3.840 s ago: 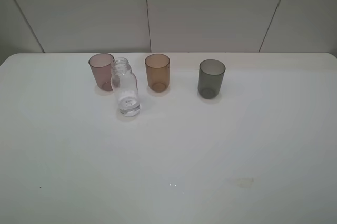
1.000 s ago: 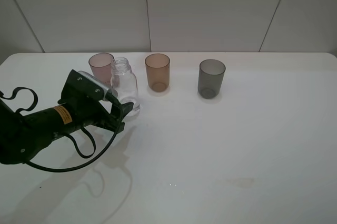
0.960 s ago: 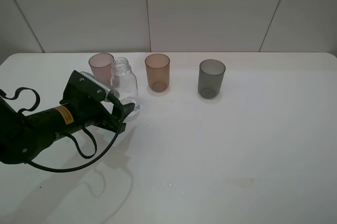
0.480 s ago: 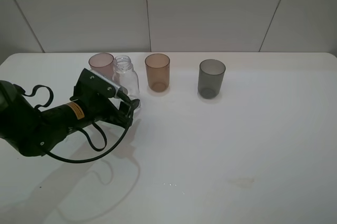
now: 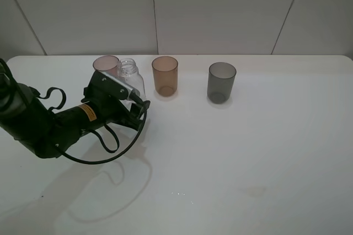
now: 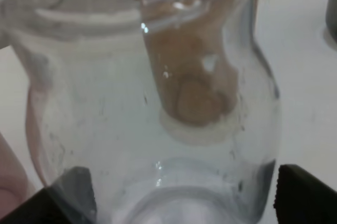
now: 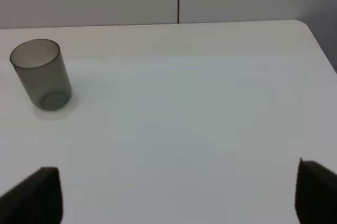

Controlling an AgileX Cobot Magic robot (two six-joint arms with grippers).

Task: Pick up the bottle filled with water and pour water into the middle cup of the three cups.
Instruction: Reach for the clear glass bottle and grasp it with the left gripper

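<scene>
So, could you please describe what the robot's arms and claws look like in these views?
The left arm is black and tubular, with an orange-yellow label bearing dark print and a silver-grey plate near the left claw. Thin black cables loop beside it. The right claw shows only as two blunt black fingertips in its wrist view.

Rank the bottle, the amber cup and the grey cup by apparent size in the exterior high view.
1. The bottle: looks largest, though the left tool hides its lower part.
2. The amber cup and the grey cup: they look alike, so I leave them unranked.
</scene>
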